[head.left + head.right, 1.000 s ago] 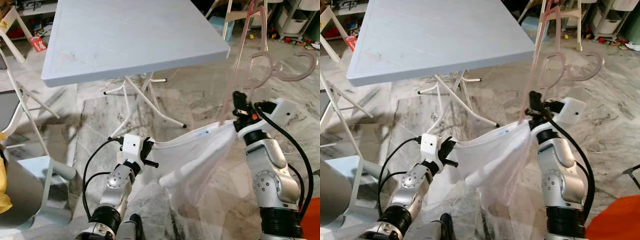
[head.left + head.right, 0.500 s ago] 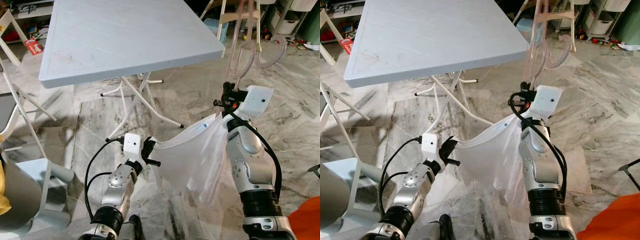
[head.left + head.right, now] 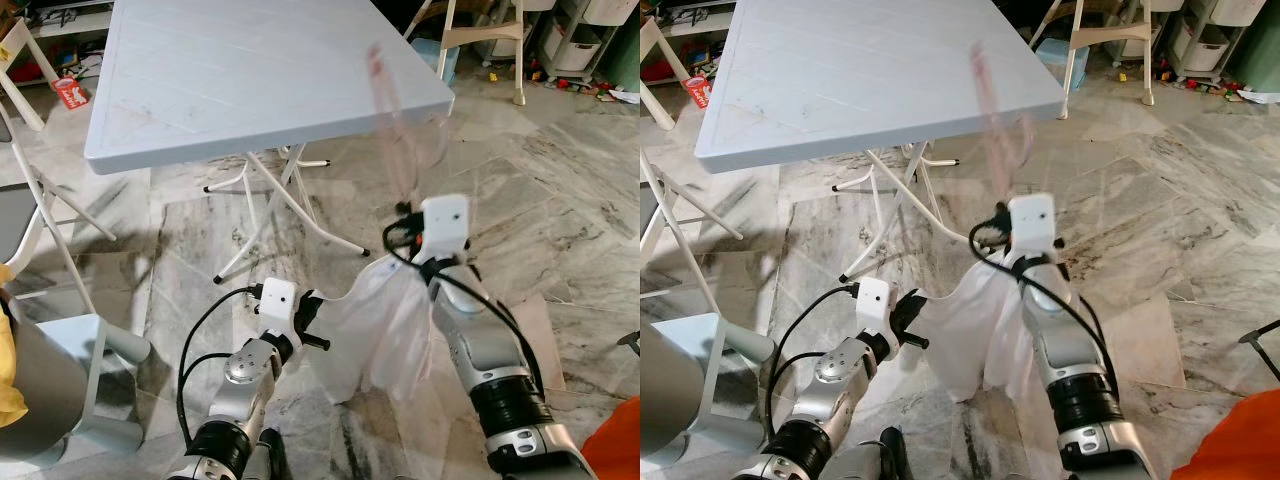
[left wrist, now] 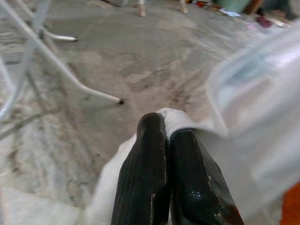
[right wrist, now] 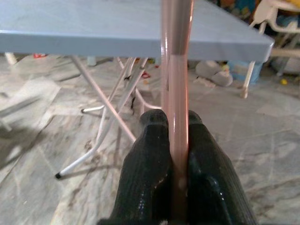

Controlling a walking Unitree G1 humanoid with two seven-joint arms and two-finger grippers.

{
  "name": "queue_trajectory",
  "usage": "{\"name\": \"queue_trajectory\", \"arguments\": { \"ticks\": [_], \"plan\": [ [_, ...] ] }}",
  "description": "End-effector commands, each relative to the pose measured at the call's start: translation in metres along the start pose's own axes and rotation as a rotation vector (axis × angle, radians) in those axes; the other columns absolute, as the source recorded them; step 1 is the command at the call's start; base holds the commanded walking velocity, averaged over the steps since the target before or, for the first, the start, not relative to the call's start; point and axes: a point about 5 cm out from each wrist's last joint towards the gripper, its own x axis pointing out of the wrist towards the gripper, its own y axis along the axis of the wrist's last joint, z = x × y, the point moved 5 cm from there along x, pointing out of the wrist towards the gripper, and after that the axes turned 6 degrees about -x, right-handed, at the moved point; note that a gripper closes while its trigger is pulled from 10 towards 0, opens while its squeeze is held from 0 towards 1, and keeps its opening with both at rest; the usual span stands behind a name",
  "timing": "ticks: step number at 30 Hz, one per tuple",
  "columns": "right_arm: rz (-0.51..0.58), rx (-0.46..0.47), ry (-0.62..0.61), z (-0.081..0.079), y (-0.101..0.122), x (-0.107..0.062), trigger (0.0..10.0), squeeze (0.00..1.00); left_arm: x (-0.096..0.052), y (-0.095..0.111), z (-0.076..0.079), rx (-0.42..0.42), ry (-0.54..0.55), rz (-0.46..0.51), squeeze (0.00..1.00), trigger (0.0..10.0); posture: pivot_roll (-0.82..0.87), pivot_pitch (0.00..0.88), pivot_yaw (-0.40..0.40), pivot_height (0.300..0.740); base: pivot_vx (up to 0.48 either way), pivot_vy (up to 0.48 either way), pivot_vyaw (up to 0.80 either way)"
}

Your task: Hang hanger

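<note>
While blurred, pink hanger (image 5: 176, 93) stands clamped upright in right claw (image 5: 176, 140).

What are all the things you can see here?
Folding table: one, pale blue-grey top on white legs, ahead of the robot.
Hanger: one, clear pink, blurred, rising from the right gripper toward the table edge.
Garment: one, sheer white, hanging between the two grippers.
Floor: grey marble tiles, all around.
Folding chair: one, white frame, at the robot's left.
Red pack: one, on the floor left of the table.
Left gripper: fingers shut on the garment edge.
Right gripper: fingers shut on the hanger bar.
</note>
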Motion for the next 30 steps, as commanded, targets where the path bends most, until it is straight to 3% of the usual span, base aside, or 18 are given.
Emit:
{"name": "queue_trajectory", "arguments": {
  "ticks": [1,3,4,5,6,7,9,12,15,20,26,27,28,29,30],
  "plan": [
    [0.079,0.009,-0.023,0.007,0.015,0.0,10.0,0.0,0.001,0.003,-0.003,0.005,0.016,0.01,0.0,0.0,-0.05,0.151,-0.005,0.74,0.0,0.0,0.0],
    [0.228,0.154,-0.066,0.017,0.039,-0.005,10.0,0.0,0.001,0.002,-0.006,-0.033,0.036,-0.001,0.0,0.0,-0.05,0.155,-0.006,0.74,0.0,0.0,0.0],
    [0.228,0.154,-0.066,0.017,0.039,-0.005,10.0,0.0,0.001,0.002,-0.006,-0.033,0.036,-0.001,0.0,0.0,-0.05,0.155,-0.006,0.74,0.0,0.0,0.0],
    [0.289,0.236,-0.097,0.024,0.048,-0.007,10.0,0.0,0.001,0.001,-0.006,-0.051,0.039,-0.007,0.0,0.0,-0.05,0.156,-0.006,0.74,0.0,0.0,0.0],
    [0.325,0.38,-0.158,0.035,0.051,-0.009,10.0,0.0,0.003,-0.004,-0.002,-0.049,0.022,-0.039,0.0,0.0,-0.05,0.159,-0.005,0.74,0.0,0.0,0.0],
    [0.332,0.595,-0.232,0.045,0.044,-0.01,10.0,0.0,0.004,-0.016,0.009,-0.023,-0.026,-0.113,0.0,0.0,-0.05,0.161,-0.004,0.74,0.0,0.0,0.0],
    [0.319,0.645,-0.256,0.046,0.039,-0.01,10.0,0.0,0.005,-0.021,0.014,-0.007,-0.053,-0.142,0.0,0.0,-0.05,0.163,-0.004,0.74,0.0,0.0,0.0],
    [0.308,0.632,-0.301,0.048,0.03,-0.013,10.0,0.0,0.005,-0.025,0.029,0.054,-0.122,-0.151,0.0,0.0,-0.05,0.17,-0.003,0.74,0.0,0.0,0.0],
    [0.323,0.67,-0.343,0.055,0.026,-0.017,10.0,0.0,0.001,-0.033,0.037,0.03,-0.167,-0.19,0.0,0.0,-0.06,0.175,-0.004,0.74,0.0,0.0,0.0],
    [0.346,0.717,-0.379,0.069,0.027,-0.016,10.0,0.0,-0.011,-0.058,0.038,0.056,-0.211,-0.299,0.0,0.0,-0.06,0.178,-0.006,0.74,0.0,0.0,0.0],
    [0.351,0.698,-0.359,0.075,0.03,-0.011,10.0,0.0,-0.009,-0.053,0.032,0.066,-0.18,-0.279,0.0,0.0,-0.05,0.181,-0.013,0.74,0.0,0.0,0.0],
    [0.337,0.656,-0.315,0.068,0.03,-0.009,10.0,0.0,-0.008,-0.049,0.03,0.067,-0.167,-0.261,0.0,0.0,-0.05,0.182,-0.015,0.74,0.0,0.0,0.0],
    [0.316,0.509,-0.198,0.051,0.034,-0.007,10.0,0.0,-0.005,-0.039,0.024,0.07,-0.124,-0.214,0.0,0.0,-0.05,0.182,-0.016,0.74,0.0,0.0,0.0],
    [0.316,0.509,-0.198,0.051,0.034,-0.007,10.0,0.0,-0.005,-0.039,0.024,0.07,-0.124,-0.214,0.0,0.0,-0.05,0.182,-0.016,0.74,0.0,0.0,0.0],
    [0.297,0.338,-0.082,0.031,0.034,-0.007,10.0,0.0,-0.002,-0.028,0.016,0.072,-0.073,-0.161,0.0,0.0,-0.05,0.182,-0.017,0.74,0.0,0.0,0.0]
  ]
}}
